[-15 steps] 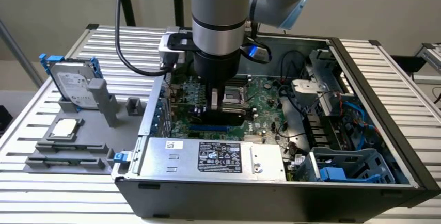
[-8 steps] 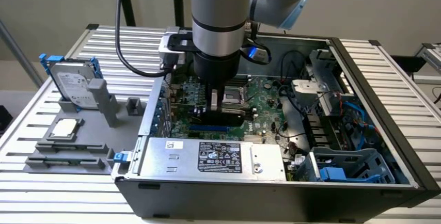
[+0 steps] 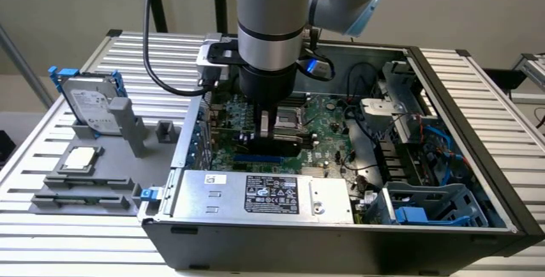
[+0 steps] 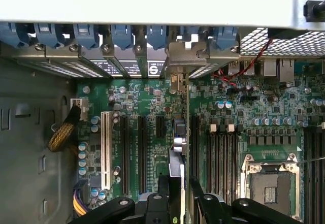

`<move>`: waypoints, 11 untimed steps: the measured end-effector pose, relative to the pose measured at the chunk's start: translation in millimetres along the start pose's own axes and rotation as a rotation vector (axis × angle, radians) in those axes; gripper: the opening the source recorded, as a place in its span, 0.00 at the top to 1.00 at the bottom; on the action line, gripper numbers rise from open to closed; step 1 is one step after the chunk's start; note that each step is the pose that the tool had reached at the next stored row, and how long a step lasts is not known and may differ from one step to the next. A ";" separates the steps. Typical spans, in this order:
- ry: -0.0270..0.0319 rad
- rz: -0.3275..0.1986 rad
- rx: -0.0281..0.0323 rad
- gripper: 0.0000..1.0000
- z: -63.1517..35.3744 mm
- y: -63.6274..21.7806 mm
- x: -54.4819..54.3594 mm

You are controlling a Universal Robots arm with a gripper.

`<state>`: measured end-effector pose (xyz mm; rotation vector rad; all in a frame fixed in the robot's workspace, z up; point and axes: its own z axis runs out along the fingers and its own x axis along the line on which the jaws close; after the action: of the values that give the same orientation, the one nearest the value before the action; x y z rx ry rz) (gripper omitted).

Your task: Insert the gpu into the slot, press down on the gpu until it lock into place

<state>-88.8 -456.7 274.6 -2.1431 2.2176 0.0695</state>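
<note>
In the exterior view my gripper (image 3: 274,135) reaches down into the open computer case and is shut on the gpu (image 3: 277,145), gripping its black boxy cover. The card stands on edge directly over the bright-blue slot (image 3: 255,159), of which a short stretch shows below the card. Whether the card is seated I cannot tell. In the wrist view the gpu (image 4: 176,148) is seen edge-on between my fingers (image 4: 163,189). Its silver end bracket (image 4: 176,76) reaches the rear wall of the case. The card hides the slot in this view.
Black parallel slots (image 4: 124,153) and a white slot (image 4: 105,150) flank the card. Blue bracket latches (image 4: 122,33) line the rear wall. A CPU socket (image 4: 269,181) lies nearby. The silver power supply (image 3: 264,194) and a blue drive cage (image 3: 425,207) close in the front. A hard drive (image 3: 89,108) stands outside.
</note>
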 end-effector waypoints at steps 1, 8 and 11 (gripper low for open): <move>0.0002 0.001 -0.0004 0.74 0.2 0.0 -0.1; 0.0003 0.001 -0.0020 0.74 3.7 0.3 0.0; 0.0003 0.001 -0.0031 0.74 5.4 0.4 0.1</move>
<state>-89.1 -456.4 269.3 -2.1432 2.2207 0.0727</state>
